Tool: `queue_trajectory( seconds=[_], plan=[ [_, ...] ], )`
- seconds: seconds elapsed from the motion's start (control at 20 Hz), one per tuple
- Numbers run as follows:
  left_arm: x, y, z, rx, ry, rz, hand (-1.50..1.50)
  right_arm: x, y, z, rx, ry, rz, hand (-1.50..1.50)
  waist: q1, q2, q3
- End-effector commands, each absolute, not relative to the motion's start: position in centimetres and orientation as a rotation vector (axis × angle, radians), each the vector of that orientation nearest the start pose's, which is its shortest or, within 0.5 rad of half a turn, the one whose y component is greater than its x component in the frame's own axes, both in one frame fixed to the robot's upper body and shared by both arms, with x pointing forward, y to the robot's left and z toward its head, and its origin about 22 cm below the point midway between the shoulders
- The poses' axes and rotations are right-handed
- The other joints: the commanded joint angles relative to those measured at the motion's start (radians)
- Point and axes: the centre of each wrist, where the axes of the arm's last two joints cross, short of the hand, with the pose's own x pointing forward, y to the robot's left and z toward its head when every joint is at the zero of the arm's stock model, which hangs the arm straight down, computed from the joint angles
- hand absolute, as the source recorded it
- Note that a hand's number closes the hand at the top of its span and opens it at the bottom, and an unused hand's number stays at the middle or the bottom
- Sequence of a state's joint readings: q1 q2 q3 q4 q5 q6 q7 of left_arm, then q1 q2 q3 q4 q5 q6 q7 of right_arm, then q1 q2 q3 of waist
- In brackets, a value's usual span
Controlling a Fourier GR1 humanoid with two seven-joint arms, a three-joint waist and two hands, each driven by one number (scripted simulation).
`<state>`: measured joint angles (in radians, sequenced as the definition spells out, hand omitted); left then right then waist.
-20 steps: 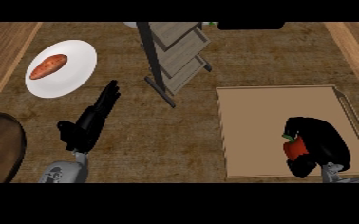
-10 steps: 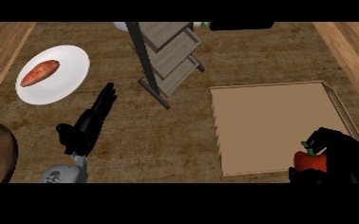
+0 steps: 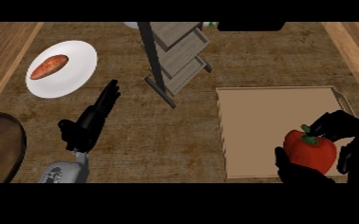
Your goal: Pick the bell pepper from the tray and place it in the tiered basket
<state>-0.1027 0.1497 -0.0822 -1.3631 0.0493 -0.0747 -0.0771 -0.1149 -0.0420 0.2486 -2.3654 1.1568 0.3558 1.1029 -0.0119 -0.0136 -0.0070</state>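
A red bell pepper (image 3: 310,151) with a green stem sits in my right hand (image 3: 335,126), whose fingers and thumb curl round it at the lower right. It hangs over the near right corner of the tan tray (image 3: 263,118). The grey tiered basket (image 3: 177,52) stands at the top centre, to the upper left of the tray. My left hand (image 3: 91,118) rests open at the lower left, fingers straight and pointing up-right, well away from the pepper.
A white plate (image 3: 70,73) with an orange sweet potato (image 3: 49,66) lies at the upper left. A dark round object (image 3: 8,147) shows at the left edge. A dark appliance (image 3: 251,25) sits at the top right behind the basket.
The pepper now shows larger and more fully in my right hand, higher over the tray's corner. The whole view has shifted slightly. My left hand has kept its place.
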Motion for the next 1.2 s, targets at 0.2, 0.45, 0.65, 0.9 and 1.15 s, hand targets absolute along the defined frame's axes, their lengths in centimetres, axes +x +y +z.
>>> queue_trajectory(
  seconds=[0.2, 0.45, 0.65, 0.9, 1.15],
  plan=[
    [26.9, 23.3, -1.7, -0.090, -1.507, -0.247, 0.00, 17.4, -14.2, 25.8, -1.210, -1.246, 0.161, 1.50, 0.023, 0.003, -0.001],
    [27.7, 23.4, -1.2, -0.075, -1.524, -0.261, 0.00, 21.2, -12.6, 29.2, -1.210, -1.318, 0.103, 1.50, 0.046, 0.006, -0.002],
    [27.4, 22.7, -1.6, -0.102, -1.523, -0.285, 0.00, 24.2, -11.3, 32.2, -1.206, -1.290, 0.121, 1.50, 0.062, 0.006, -0.001],
    [27.5, 22.0, -1.4, -0.106, -1.532, -0.298, 0.00, 27.7, -10.0, 36.4, -1.158, -1.257, 0.079, 1.50, 0.073, 0.010, 0.001],
    [27.0, 22.2, -2.5, -0.119, -1.530, -0.284, 0.00, 32.6, -8.8, 39.0, -1.105, -1.221, 0.157, 1.50, 0.077, 0.024, 0.002]
  ],
)
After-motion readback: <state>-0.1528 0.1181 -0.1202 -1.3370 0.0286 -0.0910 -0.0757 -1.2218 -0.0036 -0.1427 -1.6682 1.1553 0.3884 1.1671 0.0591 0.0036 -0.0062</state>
